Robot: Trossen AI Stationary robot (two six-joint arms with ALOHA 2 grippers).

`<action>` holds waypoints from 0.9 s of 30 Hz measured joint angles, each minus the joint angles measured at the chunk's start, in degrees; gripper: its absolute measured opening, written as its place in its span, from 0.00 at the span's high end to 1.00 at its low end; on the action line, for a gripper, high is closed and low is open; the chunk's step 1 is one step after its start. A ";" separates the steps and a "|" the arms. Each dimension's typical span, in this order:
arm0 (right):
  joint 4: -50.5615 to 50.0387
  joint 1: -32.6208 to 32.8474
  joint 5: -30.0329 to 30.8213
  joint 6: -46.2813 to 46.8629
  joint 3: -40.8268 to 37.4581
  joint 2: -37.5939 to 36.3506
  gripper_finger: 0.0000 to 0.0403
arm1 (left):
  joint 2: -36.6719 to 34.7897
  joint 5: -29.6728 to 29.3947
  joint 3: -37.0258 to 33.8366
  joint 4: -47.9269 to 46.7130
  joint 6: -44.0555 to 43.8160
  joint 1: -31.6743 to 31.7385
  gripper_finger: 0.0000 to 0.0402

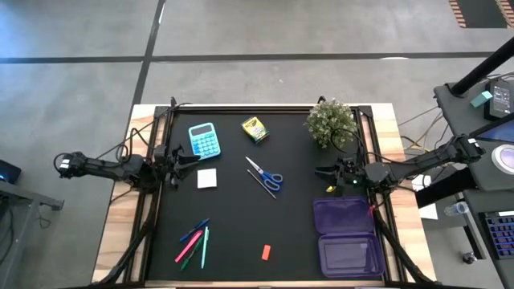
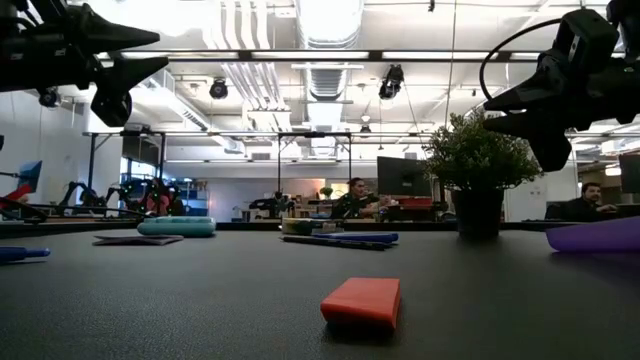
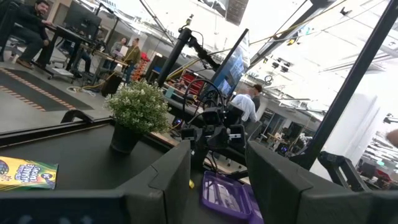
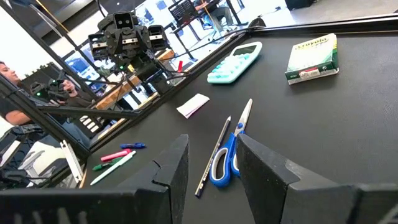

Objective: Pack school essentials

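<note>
On the black mat lie a yellow crayon box, blue-handled scissors beside a dark pencil, a white note pad, pink, teal and blue pens and an orange eraser. My left gripper hovers open near the mat's left edge, beside the note pad. My right gripper hovers open near the right side, above the purple case. Neither holds anything. The right wrist view looks past open fingers at the scissors. The left wrist view shows the crayon box.
A translucent purple case lies open flat at the mat's near right corner. A bushy potted plant stands at the far right corner, close behind my right gripper. A teal calculator lies far left. Bare mat shows in the middle. People sit in the room beyond.
</note>
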 joint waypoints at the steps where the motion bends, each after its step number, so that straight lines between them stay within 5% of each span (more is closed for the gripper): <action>1: -0.02 0.01 0.02 0.00 -0.01 0.00 0.69 | -0.02 0.01 0.00 -0.02 0.02 -0.01 0.65; 27: 0.00 -0.01 0.02 0.01 -0.02 -0.01 0.69 | -0.01 -0.22 0.00 1.48 0.86 0.02 0.65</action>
